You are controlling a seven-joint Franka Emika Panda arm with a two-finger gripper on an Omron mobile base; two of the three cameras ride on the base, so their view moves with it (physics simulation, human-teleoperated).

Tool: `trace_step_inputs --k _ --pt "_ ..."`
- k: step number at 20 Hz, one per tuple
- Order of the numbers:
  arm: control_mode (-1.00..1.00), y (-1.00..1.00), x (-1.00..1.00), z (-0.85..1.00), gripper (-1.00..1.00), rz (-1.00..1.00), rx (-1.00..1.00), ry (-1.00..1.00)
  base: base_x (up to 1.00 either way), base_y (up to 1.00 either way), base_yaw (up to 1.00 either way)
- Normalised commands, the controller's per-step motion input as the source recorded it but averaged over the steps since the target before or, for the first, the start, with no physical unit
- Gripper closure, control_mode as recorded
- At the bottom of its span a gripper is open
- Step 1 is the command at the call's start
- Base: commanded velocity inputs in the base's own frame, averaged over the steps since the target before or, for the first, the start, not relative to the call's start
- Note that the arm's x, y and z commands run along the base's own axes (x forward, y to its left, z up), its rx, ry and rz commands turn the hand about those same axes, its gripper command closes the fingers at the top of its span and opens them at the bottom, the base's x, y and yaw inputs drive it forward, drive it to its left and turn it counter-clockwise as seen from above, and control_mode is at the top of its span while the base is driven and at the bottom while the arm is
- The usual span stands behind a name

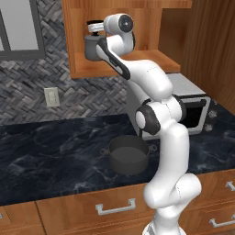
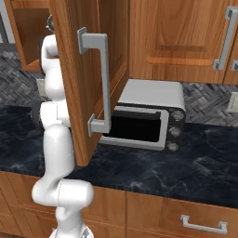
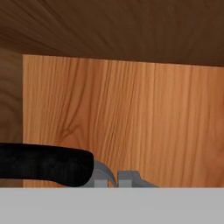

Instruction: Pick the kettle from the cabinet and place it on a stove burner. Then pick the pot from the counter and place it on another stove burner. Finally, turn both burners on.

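Up in the cabinet (image 1: 151, 64) niche, the left base view shows the arm reaching the kettle (image 1: 93, 46), which stands upright on the shelf. From the right base view an open cabinet door (image 2: 88, 79) hides that niche. A toaster oven (image 2: 148, 116) sits on the counter (image 1: 55, 151), the pot (image 1: 128, 155) before it. In the hand view the gripper (image 3: 113, 179) has pinched together beside the kettle's black handle (image 3: 43, 165), lying crosswise; an actual hold cannot be told.

An open cabinet door (image 2: 88, 79) (silver handle) hides much of the arm (image 2: 53, 139); a toaster oven (image 2: 148, 118) sits on the counter (image 2: 195, 172).
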Motion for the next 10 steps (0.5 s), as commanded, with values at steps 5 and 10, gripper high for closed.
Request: trace_step_inputs --k 5,10 --pt "-1.00 0.02 0.00 -0.03 1.00 0.00 0.00 0.03 0.00 0.00 0.00" --pt "-1.00 0.00 0.00 -0.01 1.00 0.00 0.00 0.00 0.00 0.00 0.00"
